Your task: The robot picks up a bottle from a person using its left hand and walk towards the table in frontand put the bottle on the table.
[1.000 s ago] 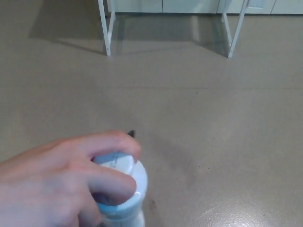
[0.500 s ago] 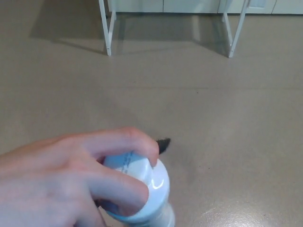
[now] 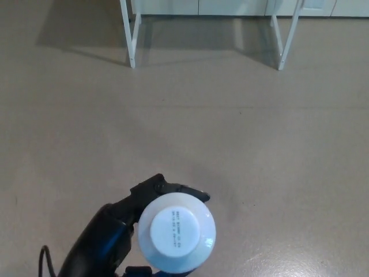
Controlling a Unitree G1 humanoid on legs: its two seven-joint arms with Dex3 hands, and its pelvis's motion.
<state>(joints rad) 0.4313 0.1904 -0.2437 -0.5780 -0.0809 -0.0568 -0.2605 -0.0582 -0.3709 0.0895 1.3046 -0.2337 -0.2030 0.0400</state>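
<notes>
Closest to me, my left hand (image 3: 118,228) comes up from the lower left with its fingers (image 3: 173,189) wrapped round the bottle (image 3: 176,232), which I see from straight above: a white cap with small print over a wider pale body. The bottle stands upright inside the fingers, off the floor, and no person's hand is on it, so I judge the handover done and the carry as the step in hand. The cap is on. From this angle I cannot tell what is inside, or how full it is. My right hand is not in view.

Beyond the fingers lies bare beige floor (image 3: 259,144). Well ahead of them, at the top edge, stand two white table legs (image 3: 131,34); the tabletop itself is out of frame. Next I need to walk forward with the grip held firm and the bottle upright, then raise it over the tabletop.
</notes>
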